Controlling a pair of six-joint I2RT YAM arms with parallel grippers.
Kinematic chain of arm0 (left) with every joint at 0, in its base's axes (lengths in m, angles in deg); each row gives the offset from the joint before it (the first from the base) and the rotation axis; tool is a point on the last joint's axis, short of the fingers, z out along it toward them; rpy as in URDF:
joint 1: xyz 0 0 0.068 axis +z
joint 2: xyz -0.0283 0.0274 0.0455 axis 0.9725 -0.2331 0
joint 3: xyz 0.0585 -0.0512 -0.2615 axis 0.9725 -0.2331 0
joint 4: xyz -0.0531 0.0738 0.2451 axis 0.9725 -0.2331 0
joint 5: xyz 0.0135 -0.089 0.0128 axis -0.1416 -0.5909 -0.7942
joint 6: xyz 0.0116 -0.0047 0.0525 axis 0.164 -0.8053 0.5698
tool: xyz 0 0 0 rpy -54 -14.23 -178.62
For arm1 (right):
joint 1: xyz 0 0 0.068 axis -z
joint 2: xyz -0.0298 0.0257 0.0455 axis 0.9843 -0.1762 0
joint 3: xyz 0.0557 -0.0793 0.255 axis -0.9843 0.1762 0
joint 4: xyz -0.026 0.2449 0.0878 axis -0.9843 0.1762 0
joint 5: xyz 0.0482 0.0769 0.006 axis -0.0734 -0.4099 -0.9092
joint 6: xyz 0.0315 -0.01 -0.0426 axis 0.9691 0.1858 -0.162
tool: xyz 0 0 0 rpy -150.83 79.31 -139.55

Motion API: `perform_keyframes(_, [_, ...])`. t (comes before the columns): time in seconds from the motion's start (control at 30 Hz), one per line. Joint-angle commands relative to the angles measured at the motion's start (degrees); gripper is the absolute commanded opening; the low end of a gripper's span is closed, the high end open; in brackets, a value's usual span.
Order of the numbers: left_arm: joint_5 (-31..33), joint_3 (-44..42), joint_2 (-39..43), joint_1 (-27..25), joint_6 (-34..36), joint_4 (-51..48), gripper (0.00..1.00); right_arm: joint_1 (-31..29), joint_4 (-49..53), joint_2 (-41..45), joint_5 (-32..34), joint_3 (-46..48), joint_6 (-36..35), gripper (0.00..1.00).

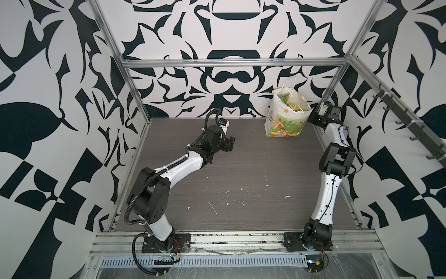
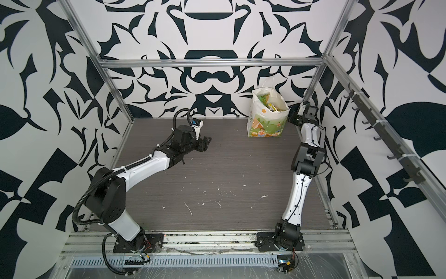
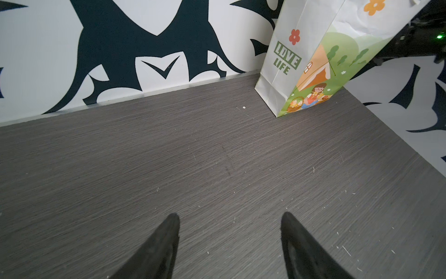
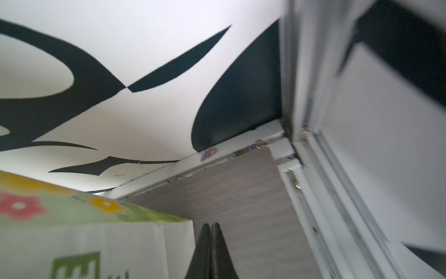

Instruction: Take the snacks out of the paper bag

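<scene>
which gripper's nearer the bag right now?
Right. The right gripper sits shut, close beside the bag, by the back corner; the left gripper hangs open over the table, well short of it.

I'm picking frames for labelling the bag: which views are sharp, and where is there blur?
Left wrist view: sharp, the LOVE LIFE lettering on the paper bag reads cleanly. Right wrist view: soft, the paper bag close to the lens and the frame post are smeared. Both top views: even light, no hard shadows on the table, but the snacks show small.
</scene>
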Motion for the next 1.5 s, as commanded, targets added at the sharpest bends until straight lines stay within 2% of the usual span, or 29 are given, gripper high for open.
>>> perform_keyframes(0.0, [-0.67,1.82,0.85,-0.88,1.41,0.11,0.69,0.01,-1.26,-3.03,-8.36,-7.11,2.78,0.06])
perform_keyframes(0.2, [-1.13,2.46,-0.66,-1.71,1.81,1.04,0.69,0.01,-8.63,-8.64,-16.19,-8.51,8.75,0.06])
perform_keyframes(0.4, [-1.16,5.44,-2.78,-3.24,3.9,-1.04,0.7,-0.47,-12.59,-15.37,-24.62,-14.38,14.92,0.06])
perform_keyframes(0.57, [0.25,6.12,-3.02,-3.6,4.67,-0.42,0.71,-1.71,-13.69,-14.69,-24.61,-10.3,14.59,0.05])
perform_keyframes(0.7, [8.69,4.87,-2.32,-3.51,2.29,0.84,0.72,-3.25,-15.66,-11.22,-24.38,-3.15,12.85,0.04])
perform_keyframes(0.87, [14.31,1.34,-0.32,-3.32,1.35,3.57,0.74,-5.15,-15.19,-6.79,-22.26,3.44,9.49,0.03])
perform_keyframes(1.03, [15.67,-1.82,1.14,-0.61,-3.21,4.25,0.75,-6.69,-21.75,-1.64,-20.51,12.96,10.59,0.03])
perform_keyframes(1.3, [16.76,-9.38,5.17,4.08,-9.55,7.29,0.74,-10.37,-21.28,-0.27,-20.21,13.87,9.64,0.02])
perform_keyframes(1.47, [19.46,-13.51,8.42,5.5,-10.0,7.93,0.75,-12.99,-19.62,0.27,-19.56,13.19,8.37,0.02])
